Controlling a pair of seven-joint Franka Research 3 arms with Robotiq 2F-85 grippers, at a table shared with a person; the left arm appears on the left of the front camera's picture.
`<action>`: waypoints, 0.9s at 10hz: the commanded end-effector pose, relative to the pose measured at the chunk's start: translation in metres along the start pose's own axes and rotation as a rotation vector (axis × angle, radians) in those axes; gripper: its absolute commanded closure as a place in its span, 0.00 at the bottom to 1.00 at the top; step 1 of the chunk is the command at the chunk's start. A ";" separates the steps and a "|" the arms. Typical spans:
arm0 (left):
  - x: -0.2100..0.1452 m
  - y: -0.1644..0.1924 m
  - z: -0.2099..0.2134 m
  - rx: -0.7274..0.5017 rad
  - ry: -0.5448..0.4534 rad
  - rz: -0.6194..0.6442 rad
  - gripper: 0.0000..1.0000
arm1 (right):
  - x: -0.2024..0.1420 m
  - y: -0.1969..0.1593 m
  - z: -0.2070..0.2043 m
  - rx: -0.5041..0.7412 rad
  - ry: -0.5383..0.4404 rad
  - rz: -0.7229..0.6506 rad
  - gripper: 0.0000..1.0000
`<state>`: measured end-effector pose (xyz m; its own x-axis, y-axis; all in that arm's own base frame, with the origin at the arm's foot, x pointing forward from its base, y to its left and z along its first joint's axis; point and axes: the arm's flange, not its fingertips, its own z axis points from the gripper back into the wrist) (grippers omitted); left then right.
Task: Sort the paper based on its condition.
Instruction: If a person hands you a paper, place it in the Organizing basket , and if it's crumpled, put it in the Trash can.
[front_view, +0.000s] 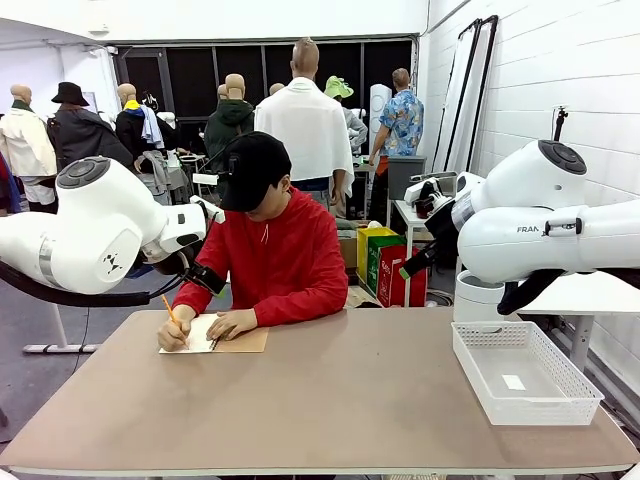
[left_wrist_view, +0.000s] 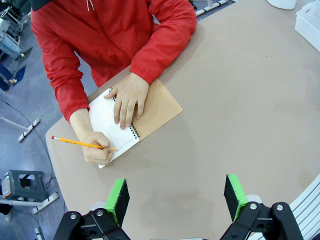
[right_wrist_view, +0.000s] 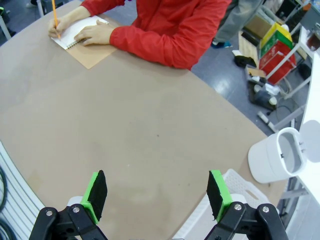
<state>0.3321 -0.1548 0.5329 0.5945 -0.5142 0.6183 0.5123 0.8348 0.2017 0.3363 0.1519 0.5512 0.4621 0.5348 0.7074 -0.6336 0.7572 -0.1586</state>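
across the table (left_wrist_view: 240, 100): hand (left_wrist_view: 97, 150) writing in notebook (left_wrist_view: 162, 102) | left gripper (left_wrist_view: 175, 181) spread, empty | right gripper (right_wrist_view: 156, 174) spread, empty

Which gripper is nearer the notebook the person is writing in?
Left. The left gripper hangs open over the table close by the notebook; the right gripper hangs open at the table's far end, near the basket.

Paper (left_wrist_view: 102, 117): white pg, flat, on brown notebook (left_wrist_view: 162, 102).

Left end effector (left_wrist_view: 176, 197) spread wide, right end effector (right_wrist_view: 156, 192) spread wide
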 end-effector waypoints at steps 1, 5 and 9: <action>0.000 0.000 0.000 0.001 0.001 0.000 0.00 | -0.001 -0.001 0.000 0.004 0.002 -0.002 0.00; 0.000 0.000 0.000 0.001 0.001 0.000 0.00 | -0.001 -0.001 0.000 0.004 0.002 -0.002 0.00; 0.000 0.000 0.000 0.001 0.001 0.000 0.00 | -0.001 -0.001 0.000 0.004 0.002 -0.002 0.00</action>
<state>0.3321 -0.1548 0.5329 0.5945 -0.5142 0.6183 0.5123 0.8348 0.2017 0.3363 0.1519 0.5512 0.4621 0.5348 0.7074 -0.6336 0.7572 -0.1586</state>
